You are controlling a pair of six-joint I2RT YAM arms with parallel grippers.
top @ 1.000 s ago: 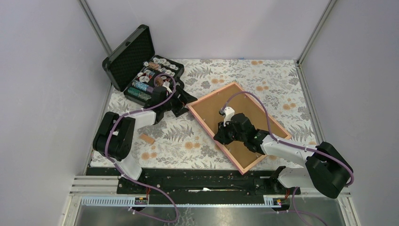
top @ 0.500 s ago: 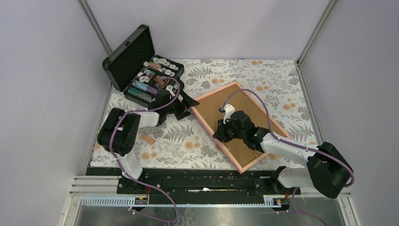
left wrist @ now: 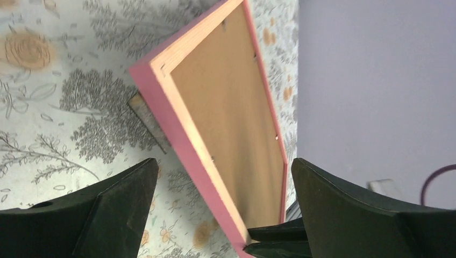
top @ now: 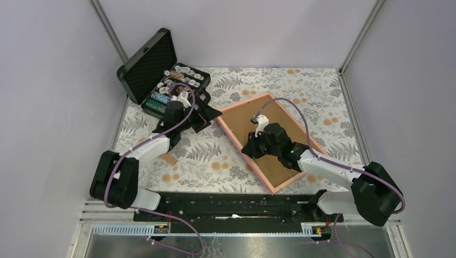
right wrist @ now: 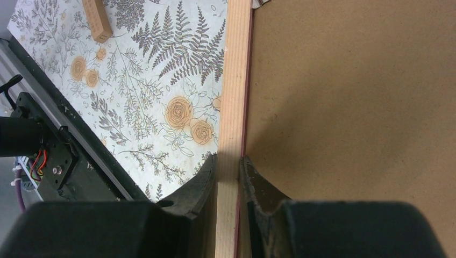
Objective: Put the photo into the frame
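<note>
The frame (top: pixel 279 141) lies back side up, its brown backing board (top: pixel 277 129) filling the pinkish-orange border. My right gripper (top: pixel 251 148) is shut on the frame's near-left border (right wrist: pixel 234 80), one finger outside and one on the backing board (right wrist: pixel 349 97); that edge is lifted off the table. My left gripper (top: pixel 212 114) is open at the frame's left corner (left wrist: pixel 153 67), its jaws standing wide to either side of the border without touching it. A thin greyish edge (left wrist: pixel 148 115) pokes out under the frame. The photo's blue picture is hidden.
An open black foam-lined case (top: pixel 156 70) with poker chips stands at the back left, just behind my left arm. A small wooden block (top: pixel 168 158) lies on the floral cloth near the left; it also shows in the right wrist view (right wrist: pixel 97 21). Grey walls close both sides.
My left arm has swung its elbow out to the left, and its gripper stays at the frame's left corner. The frame's left edge has shifted slightly back and up in my right gripper.
</note>
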